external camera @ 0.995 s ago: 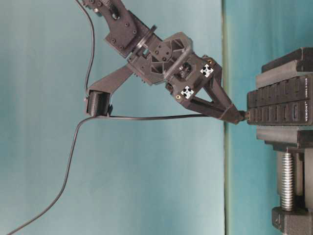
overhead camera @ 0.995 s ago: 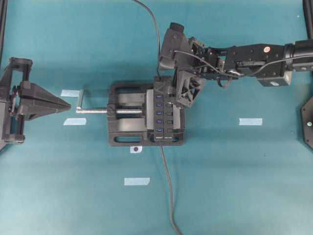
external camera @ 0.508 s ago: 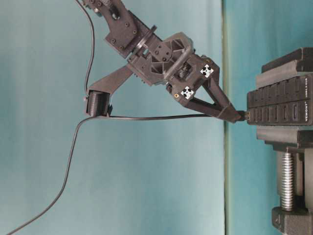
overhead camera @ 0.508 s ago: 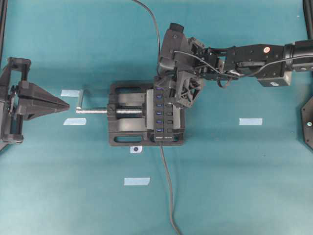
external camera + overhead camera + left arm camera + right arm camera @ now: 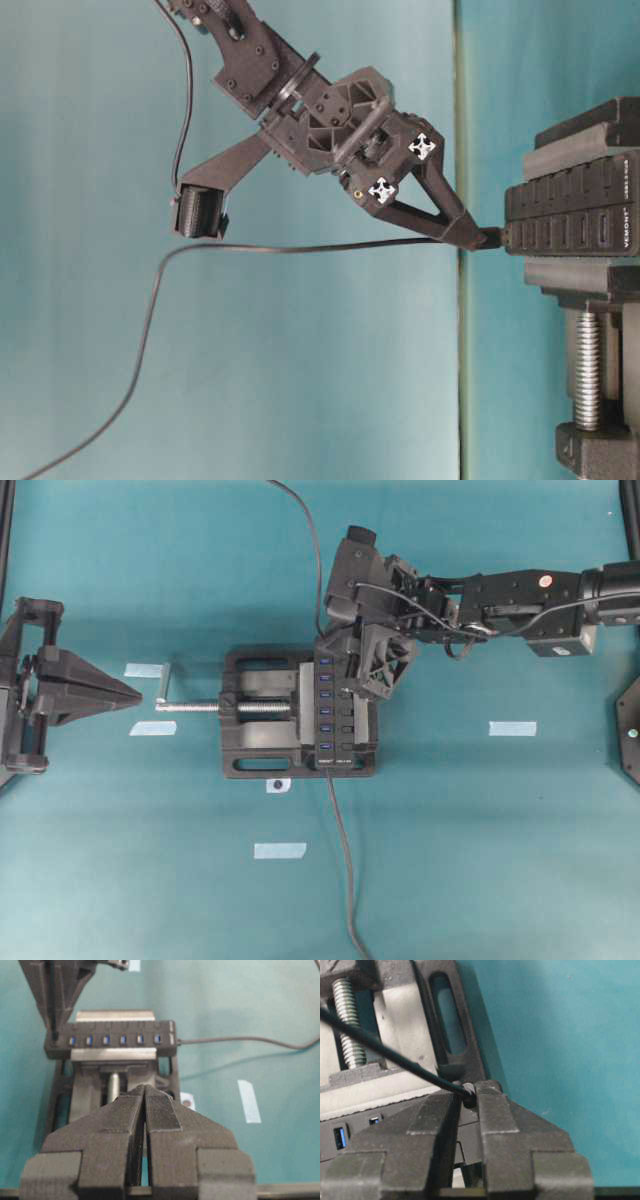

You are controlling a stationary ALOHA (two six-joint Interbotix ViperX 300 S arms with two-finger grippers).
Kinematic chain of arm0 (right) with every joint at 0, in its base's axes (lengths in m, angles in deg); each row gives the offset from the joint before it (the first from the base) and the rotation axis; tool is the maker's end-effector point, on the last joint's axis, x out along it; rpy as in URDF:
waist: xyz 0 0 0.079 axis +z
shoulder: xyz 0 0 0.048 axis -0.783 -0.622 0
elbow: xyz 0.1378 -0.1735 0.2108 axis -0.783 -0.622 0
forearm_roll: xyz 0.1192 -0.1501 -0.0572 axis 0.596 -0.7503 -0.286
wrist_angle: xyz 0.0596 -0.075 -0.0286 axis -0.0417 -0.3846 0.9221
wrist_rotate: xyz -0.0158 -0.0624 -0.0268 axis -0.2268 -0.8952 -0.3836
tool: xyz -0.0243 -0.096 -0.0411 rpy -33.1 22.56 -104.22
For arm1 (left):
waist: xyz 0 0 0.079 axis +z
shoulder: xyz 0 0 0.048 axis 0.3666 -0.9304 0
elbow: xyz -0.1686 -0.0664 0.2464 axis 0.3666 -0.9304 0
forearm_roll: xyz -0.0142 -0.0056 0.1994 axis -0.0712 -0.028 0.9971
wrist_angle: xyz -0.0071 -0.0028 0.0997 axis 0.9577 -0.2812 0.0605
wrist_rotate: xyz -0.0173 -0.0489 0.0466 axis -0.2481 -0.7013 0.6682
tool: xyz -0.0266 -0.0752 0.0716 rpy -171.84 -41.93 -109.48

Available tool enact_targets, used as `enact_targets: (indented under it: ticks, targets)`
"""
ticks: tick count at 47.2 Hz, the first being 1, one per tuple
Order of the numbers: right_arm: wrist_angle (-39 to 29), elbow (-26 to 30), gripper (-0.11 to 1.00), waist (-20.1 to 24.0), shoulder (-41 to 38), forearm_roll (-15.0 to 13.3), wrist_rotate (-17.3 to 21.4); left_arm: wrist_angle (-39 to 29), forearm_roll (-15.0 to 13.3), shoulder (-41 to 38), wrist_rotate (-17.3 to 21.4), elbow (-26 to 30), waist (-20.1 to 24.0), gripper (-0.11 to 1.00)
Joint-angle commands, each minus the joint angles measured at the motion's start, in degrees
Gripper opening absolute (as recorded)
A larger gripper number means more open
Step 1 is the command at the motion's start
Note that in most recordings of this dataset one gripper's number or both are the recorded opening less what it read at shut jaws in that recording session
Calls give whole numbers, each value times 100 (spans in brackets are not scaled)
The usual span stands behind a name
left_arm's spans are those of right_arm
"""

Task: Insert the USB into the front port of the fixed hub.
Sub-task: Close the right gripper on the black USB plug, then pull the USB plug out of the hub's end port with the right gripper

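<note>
The fixed hub (image 5: 333, 715) is a narrow black bar with blue ports, clamped in a black vise (image 5: 262, 712). My right gripper (image 5: 478, 238) reaches over the hub's far end and is shut on the USB (image 5: 468, 1096), a small dark plug. Its thin cable (image 5: 380, 1047) runs off to the upper left. In the table-level view the USB (image 5: 492, 238) meets the hub (image 5: 570, 215) at its end port; how deep it sits is hidden. From the left wrist view, the right fingers (image 5: 55, 990) stand over the leftmost port. My left gripper (image 5: 145, 1091) is shut and empty, left of the vise.
The vise's silver screw and handle (image 5: 190, 706) point toward the left gripper (image 5: 120, 692). The hub's own cable (image 5: 345, 860) runs to the near table edge. Several pale tape strips (image 5: 512, 728) lie on the teal mat. The USB cable (image 5: 300, 246) hangs in a loop.
The right jaws have drawn together onto the USB plug. The cable loop has dropped slightly away from the right wrist camera. The left arm has not moved.
</note>
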Motion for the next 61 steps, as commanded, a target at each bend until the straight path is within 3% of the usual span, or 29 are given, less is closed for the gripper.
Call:
enact_targets:
  ticks: [1, 34, 61]
  targets:
    - [35, 132, 7, 70, 123, 9, 26, 53, 18, -18, -9, 97, -9, 0]
    - [35, 123, 7, 176, 167, 9, 26, 53, 9, 79, -9, 97, -9, 0]
    - [-88, 141, 6, 220, 668, 26, 44, 62, 18, 132, -9, 114, -9, 0]
